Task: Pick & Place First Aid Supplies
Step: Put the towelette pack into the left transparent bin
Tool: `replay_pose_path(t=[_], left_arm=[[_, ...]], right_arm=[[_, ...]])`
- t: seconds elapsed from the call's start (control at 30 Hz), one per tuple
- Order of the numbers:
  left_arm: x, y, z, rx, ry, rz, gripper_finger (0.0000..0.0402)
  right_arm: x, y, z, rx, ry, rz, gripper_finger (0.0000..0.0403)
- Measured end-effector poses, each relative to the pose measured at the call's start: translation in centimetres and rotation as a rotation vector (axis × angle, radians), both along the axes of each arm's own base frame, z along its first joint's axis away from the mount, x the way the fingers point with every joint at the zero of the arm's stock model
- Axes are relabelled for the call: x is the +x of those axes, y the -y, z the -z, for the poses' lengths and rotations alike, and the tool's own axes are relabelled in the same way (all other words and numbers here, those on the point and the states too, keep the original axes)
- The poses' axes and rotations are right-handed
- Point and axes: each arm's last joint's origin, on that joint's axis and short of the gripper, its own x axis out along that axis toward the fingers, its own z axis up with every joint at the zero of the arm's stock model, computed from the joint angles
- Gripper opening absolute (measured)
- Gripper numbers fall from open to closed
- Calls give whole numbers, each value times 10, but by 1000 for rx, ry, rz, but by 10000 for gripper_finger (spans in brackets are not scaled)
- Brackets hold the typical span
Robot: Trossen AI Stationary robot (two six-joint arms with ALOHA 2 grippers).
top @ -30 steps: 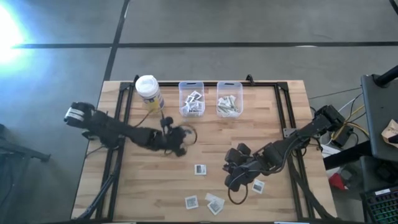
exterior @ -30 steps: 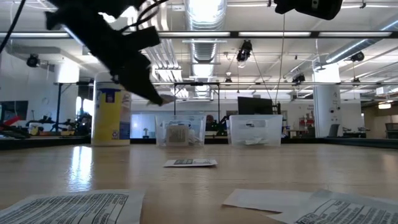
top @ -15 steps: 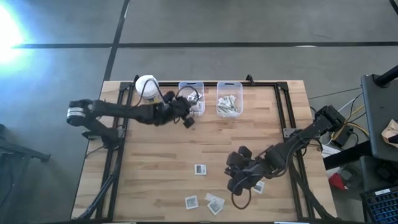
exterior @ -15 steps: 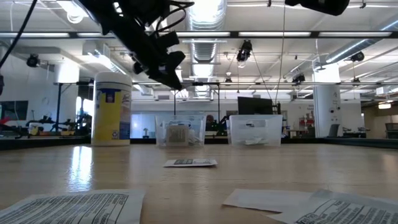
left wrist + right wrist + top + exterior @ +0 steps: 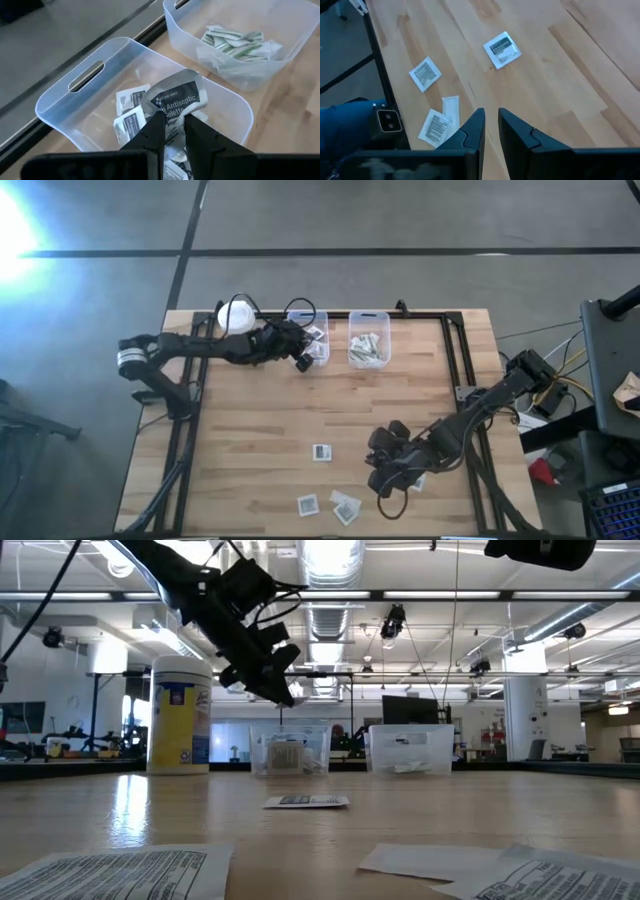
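Observation:
My left gripper (image 5: 301, 358) hangs over the left clear bin (image 5: 308, 340) at the table's far edge, shut on a square white packet printed "Antiseptic" (image 5: 177, 102). In the bin below lie more such packets (image 5: 131, 117). The right clear bin (image 5: 368, 340) holds greenish-white strips (image 5: 235, 41). My right gripper (image 5: 381, 480) hovers above the near right of the table, its fingers nearly together with nothing between them. Loose packets lie flat on the wood near it (image 5: 321, 452) (image 5: 308, 503) (image 5: 345, 506) (image 5: 415, 478). My left gripper pinches the antiseptic packet's lower edge (image 5: 172, 120) between its two fingers (image 5: 155, 131). The fingers slant down from the table's left and near side. The packet stands up crumpled beyond the fingertips, lifted clear, over the left bin's inside.
A yellow container with a white lid (image 5: 237, 318) stands at the far left, close beside my left arm. A dark metal frame (image 5: 455, 350) runs along the table's far and side edges. Bare wood lies in the table's middle (image 5: 300, 410).
My left gripper has swung from the table's middle left toward the far edge and a little up, rolling as it went, and now stands over the left bin with the packet still in its fingers. My right gripper has hardly moved.

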Motion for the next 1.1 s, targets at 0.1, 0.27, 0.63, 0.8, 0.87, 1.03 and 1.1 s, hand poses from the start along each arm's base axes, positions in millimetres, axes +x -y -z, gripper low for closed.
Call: replay_pose_path(t=[0.1, 0.27, 0.63, 0.8, 0.87, 1.03, 1.1], left_arm=[[0, -1, 1, 7, -11, 6, 70], [0, -1, 1, 14, -15, 11, 123], [3, 1, -4, -26, 16, 66, 212], [5, 5, -15, -77, 28, 136, 213], [4, 8, -18, -73, 11, 154, 213], [-1, 22, -24, -68, -10, 201, 213], [-2, 30, -27, -69, -18, 224, 214]], right_arm=[[-1, 0, 3, 8, -8, 12, 52], [-4, -3, 7, 27, -22, 32, 52], [-19, -20, 10, 116, -36, 88, 52], [-29, -32, 11, 166, -42, 109, 52], [-33, -35, 13, 177, -44, 122, 52], [-42, -43, 18, 220, -60, 167, 52], [-46, -45, 19, 240, -66, 188, 52]])
